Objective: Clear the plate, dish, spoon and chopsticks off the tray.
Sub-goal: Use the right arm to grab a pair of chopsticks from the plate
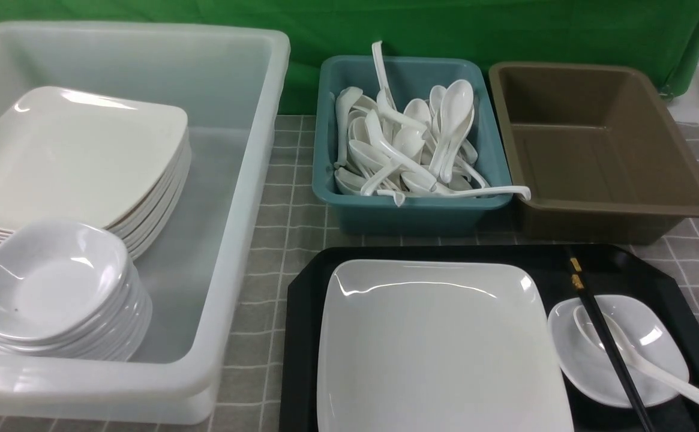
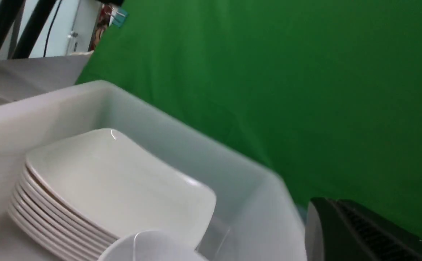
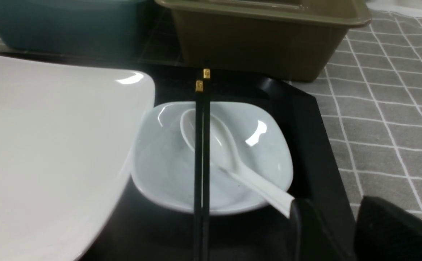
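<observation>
On the worktop (image 1: 289, 228), the black tray (image 1: 637, 264) sits at 5 o'clock in the front view. The square plate (image 1: 439, 348) occupies the tray's 9 o'clock side and the small dish (image 1: 655, 327) its 3 o'clock side. The soup spoon (image 1: 685, 389) rests with its bowl in the dish, handle overhanging the rim toward 4 o'clock. The chopsticks (image 1: 612, 348) lie across the dish and spoon, gold bands toward 12 o'clock. The right claw (image 3: 332, 217) is near the spoon handle, moderately spread and holding nothing. The left claw (image 2: 335, 224), fully closed and holding nothing, is beside the translucent crate (image 1: 145, 393) at 9 o'clock.
</observation>
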`<state>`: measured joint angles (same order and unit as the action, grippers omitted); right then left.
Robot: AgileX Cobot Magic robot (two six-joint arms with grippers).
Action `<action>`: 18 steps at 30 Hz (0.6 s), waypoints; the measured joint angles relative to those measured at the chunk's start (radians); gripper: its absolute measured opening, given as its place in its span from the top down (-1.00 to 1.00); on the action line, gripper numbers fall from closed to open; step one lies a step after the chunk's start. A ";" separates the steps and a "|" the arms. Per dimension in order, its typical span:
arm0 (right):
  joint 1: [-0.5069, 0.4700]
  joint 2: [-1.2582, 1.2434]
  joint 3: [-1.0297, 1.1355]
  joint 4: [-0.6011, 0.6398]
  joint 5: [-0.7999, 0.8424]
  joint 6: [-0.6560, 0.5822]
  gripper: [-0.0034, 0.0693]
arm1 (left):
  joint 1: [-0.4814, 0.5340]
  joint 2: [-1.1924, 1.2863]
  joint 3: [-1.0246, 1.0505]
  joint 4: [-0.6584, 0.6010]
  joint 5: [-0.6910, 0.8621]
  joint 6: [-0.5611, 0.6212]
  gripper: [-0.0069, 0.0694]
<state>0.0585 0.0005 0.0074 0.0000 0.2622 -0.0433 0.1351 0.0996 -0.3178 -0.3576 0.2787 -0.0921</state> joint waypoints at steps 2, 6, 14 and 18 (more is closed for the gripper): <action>0.000 0.000 0.000 0.000 0.000 0.000 0.25 | -0.027 0.077 -0.085 -0.026 0.101 0.137 0.76; 0.000 0.000 0.000 0.000 0.000 0.000 0.25 | -0.127 0.202 -0.178 -0.075 0.231 0.299 0.76; 0.000 0.000 0.000 0.000 0.000 0.000 0.25 | -0.451 0.633 -0.348 -0.085 0.386 0.376 0.76; 0.000 0.000 0.000 0.000 0.000 0.000 0.25 | -0.534 0.738 -0.379 -0.096 0.333 0.383 0.76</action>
<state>0.0585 0.0005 0.0074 0.0000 0.2622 -0.0433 -0.3989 0.8377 -0.6966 -0.4539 0.6120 0.2912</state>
